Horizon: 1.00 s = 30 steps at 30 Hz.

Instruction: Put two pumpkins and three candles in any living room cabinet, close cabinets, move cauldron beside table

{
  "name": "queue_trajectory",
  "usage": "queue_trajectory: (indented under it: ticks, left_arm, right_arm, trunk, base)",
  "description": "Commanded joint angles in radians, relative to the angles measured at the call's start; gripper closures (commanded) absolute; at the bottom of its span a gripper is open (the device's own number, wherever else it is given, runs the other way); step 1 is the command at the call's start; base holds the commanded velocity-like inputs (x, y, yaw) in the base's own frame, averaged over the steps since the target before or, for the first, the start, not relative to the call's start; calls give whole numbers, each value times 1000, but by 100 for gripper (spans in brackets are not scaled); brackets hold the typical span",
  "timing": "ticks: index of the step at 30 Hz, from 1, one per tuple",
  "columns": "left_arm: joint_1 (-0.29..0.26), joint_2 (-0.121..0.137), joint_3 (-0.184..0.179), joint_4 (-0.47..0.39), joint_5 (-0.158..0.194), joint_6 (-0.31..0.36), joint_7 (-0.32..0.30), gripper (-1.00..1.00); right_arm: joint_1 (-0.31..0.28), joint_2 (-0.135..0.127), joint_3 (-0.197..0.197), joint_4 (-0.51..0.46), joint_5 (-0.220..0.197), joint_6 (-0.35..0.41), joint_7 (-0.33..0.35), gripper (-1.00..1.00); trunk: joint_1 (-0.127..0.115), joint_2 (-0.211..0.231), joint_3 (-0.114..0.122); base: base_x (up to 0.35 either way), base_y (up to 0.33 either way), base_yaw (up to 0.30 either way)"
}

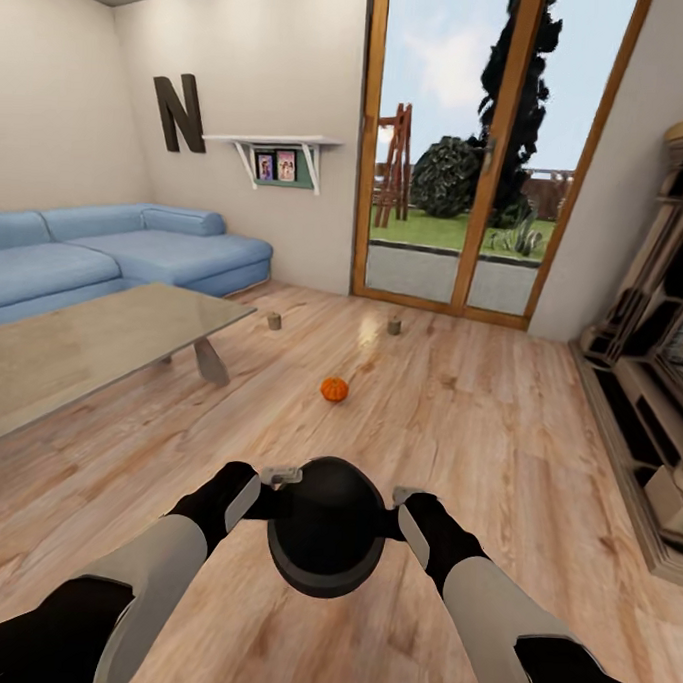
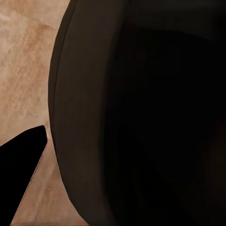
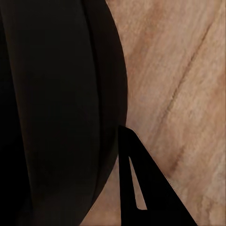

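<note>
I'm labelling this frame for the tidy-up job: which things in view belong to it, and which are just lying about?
Task things:
- black round cauldron, between left gripper and right gripper
- small orange pumpkin
- two stubby grey-beige candles
- glass-topped coffee table

Lying about:
- blue sofa
- wall shelf

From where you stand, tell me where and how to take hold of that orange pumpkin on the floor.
Grip the pumpkin across its round ribbed body, coming down from above. It sits upright on bare floor, clear of the table and the candles, so a top approach looks unobstructed. The stem seems too small to pinch. Both arms are occupied at the cauldron, so one must free up first.
</note>
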Motion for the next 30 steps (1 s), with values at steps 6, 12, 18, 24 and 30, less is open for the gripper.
queue_trajectory:
  ticks: [6,12,18,24,30]
  left_arm:
    - [-1,4,-16,0,-42,4,4,100]
    - [-1,4,-16,0,-42,4,4,100]
    - [-1,5,-16,0,-42,4,4,100]
    - [-1,5,-16,0,-42,3,4,100]
    - [-1,4,-16,0,-42,3,5,100]
  right_arm:
    - [-1,0,5,-17,-43,1,33,100]
    - [-1,0,5,-17,-43,1,33,100]
    - [-1,0,5,-17,-43,1,33,100]
    - [-1,0,5,-17,-43,1,33,100]
    - [-1,0,5,-17,-43,1,33,100]
  trunk:
    - [0,-1,-1]
    - [0,-1,-1]
    - [0,-1,-1]
    - [0,-1,-1]
    - [0,-1,-1]
  base:
    - [0,-15,285]
    - [0,-65,287]
    - [0,-23,287]
    - [0,-3,287]
    - [0,0,287]
